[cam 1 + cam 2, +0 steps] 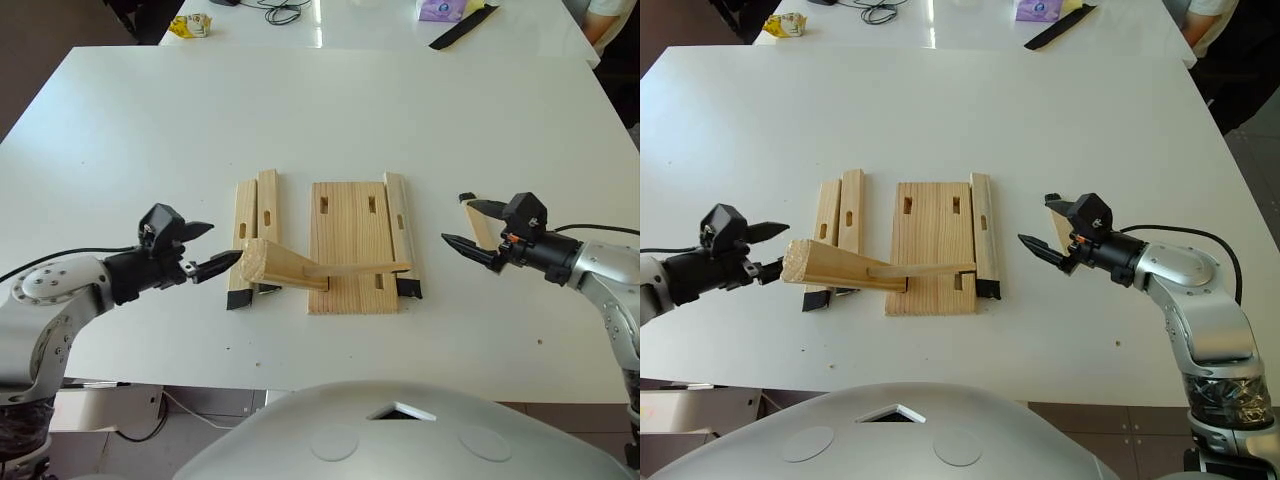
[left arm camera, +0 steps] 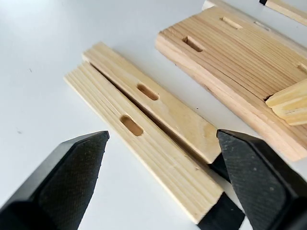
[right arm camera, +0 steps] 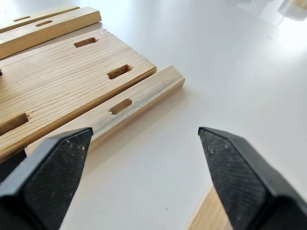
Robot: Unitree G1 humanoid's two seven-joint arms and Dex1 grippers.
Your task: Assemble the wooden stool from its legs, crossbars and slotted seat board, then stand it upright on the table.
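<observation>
Board (image 1: 345,235) flat at table centre, legs (image 1: 268,205) alongside, another leg upright in its slot with a crossbar (image 1: 290,268) jutting from it. Left gripper (image 1: 226,241) and right gripper (image 1: 452,218) both wide, empty. Wood likely stiff, light, smooth: grip your leg mid-length, across narrow faces.

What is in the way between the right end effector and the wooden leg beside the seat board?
Nothing visible. Only bare table lies between the open right end effector and that leg.
</observation>
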